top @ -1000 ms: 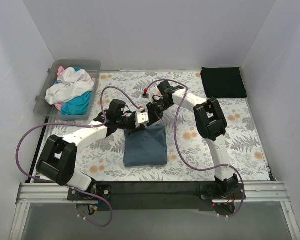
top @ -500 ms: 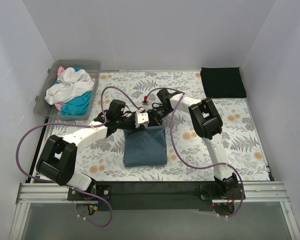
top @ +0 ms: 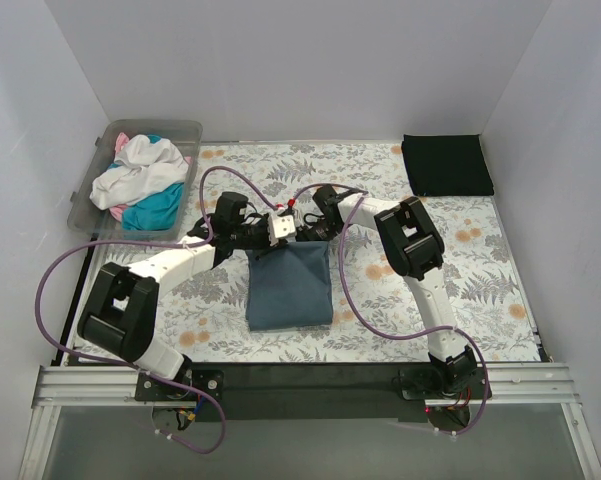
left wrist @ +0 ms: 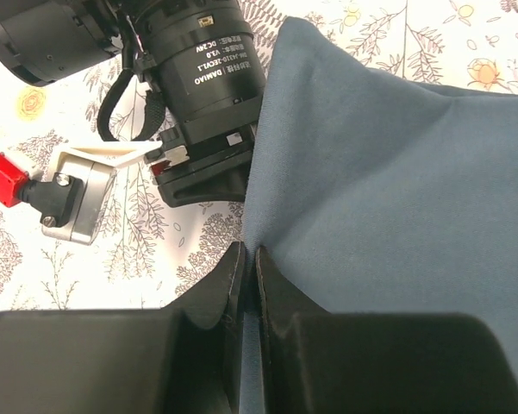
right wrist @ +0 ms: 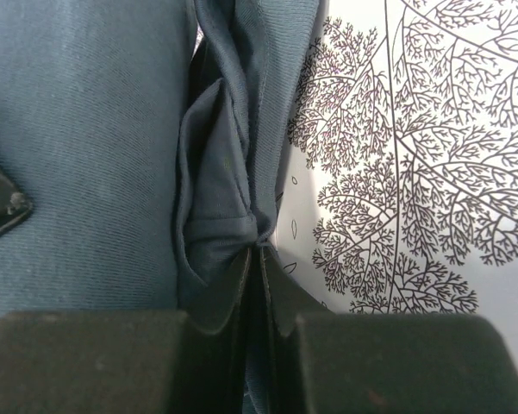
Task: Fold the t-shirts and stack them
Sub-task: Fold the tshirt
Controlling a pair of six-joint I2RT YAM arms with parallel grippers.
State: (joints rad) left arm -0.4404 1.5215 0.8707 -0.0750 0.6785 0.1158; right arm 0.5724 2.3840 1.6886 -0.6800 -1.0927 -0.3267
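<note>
The slate blue-grey t-shirt [top: 289,285] lies folded into a rough square at the table's middle. My left gripper [top: 265,243] is shut on the middle of its far edge; in the left wrist view the gripper [left wrist: 248,255] pinches the cloth edge [left wrist: 371,172]. My right gripper [top: 315,238] is shut near the middle of the far edge; in the right wrist view the gripper [right wrist: 260,252] clamps bunched layers [right wrist: 215,181]. A black folded t-shirt [top: 446,164] lies at the far right. White [top: 140,170], teal [top: 155,208] and pink [top: 122,142] shirts sit in the bin.
A clear plastic bin [top: 185,133] stands at the far left. The floral table cloth [top: 480,270] covers the table. White walls enclose three sides. Purple cables loop from both arms over the cloth.
My left gripper has moved slightly away from me toward the far side, pulling the blue-grey shirt's far edge with it. The shirt keeps nearly the same shape.
</note>
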